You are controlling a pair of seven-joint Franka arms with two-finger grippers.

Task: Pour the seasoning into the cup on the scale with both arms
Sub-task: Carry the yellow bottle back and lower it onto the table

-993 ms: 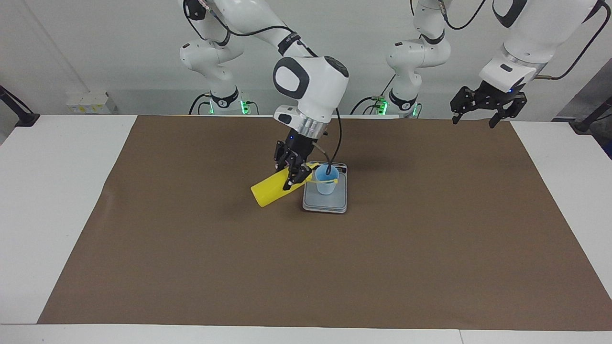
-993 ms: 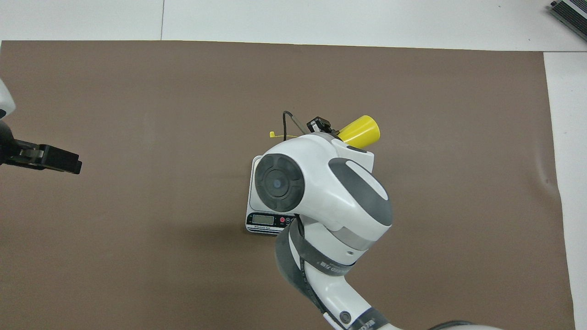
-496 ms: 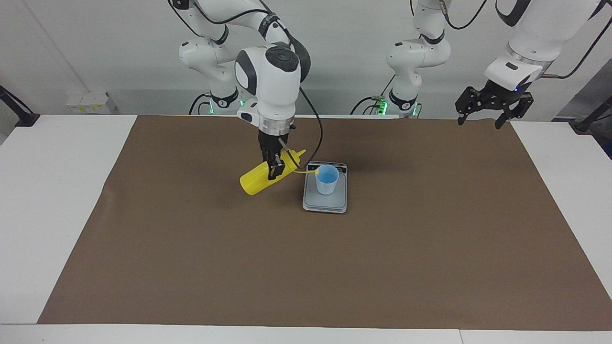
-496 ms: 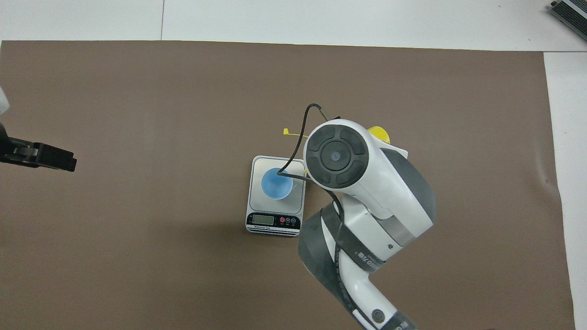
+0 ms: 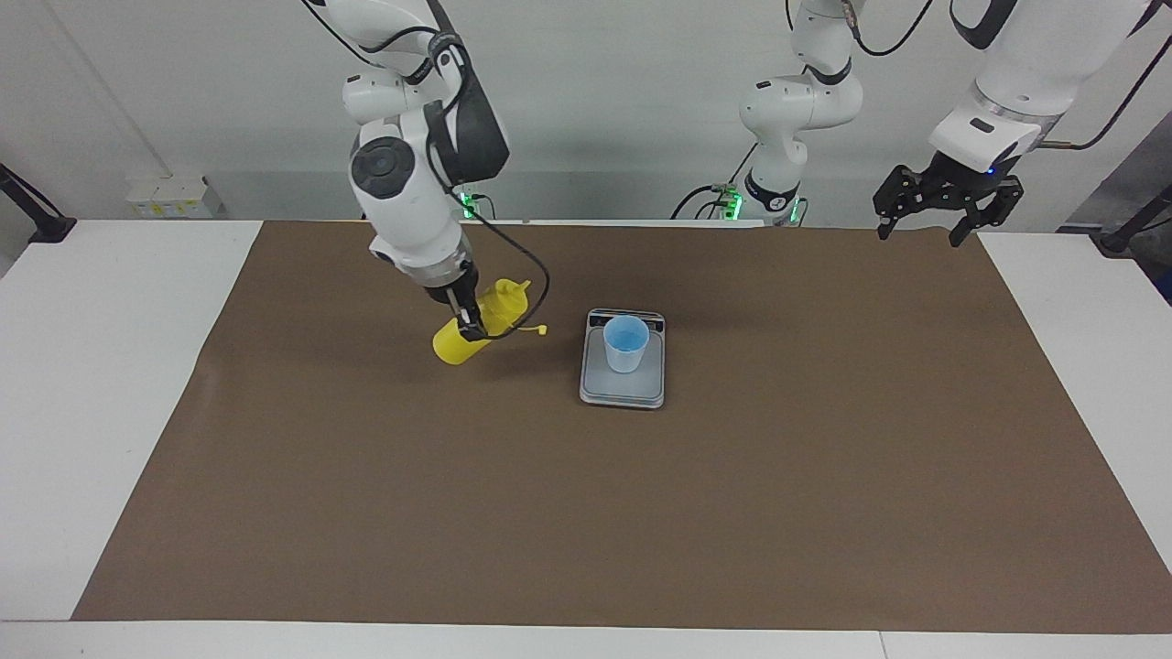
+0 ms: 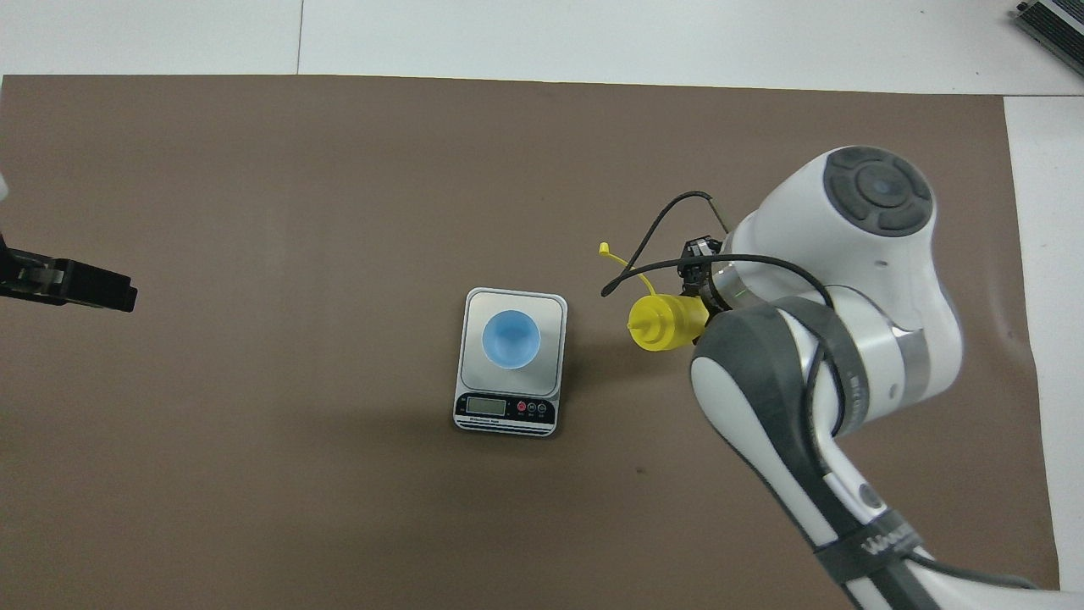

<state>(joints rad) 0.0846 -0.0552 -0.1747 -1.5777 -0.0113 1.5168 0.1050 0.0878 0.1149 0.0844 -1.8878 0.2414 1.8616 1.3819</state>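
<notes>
Yellow seasoning (image 5: pixel 476 325) bottle tilted, cap (image 5: pixel 542 330) dangling on its tether.

- Right arm (image 5: pixel 417 174): glossy white shell with rounded joints, a dark grey round cap with a raised ring pattern on the joint end (image 6: pixel 881 188), and a dark grey band (image 6: pixel 762 398) wrapping the link.
- A black cable (image 5: pixel 526 265) loops off the wrist at 3 o'clock; a silver metal collar (image 5: pixel 430 267) sits above the black right gripper (image 5: pixel 470 325).
- Small white lettering marks the forearm band (image 6: pixel 881 542).
- Left arm (image 5: pixel 1016 82): the same white shell, with a dark grey patch, a black cable (image 5: pixel 1112 96) and a small blue light above the black left gripper (image 5: pixel 920 218).
- Both bases (image 5: pixel 774 192) carry black rings and green lights.
</notes>
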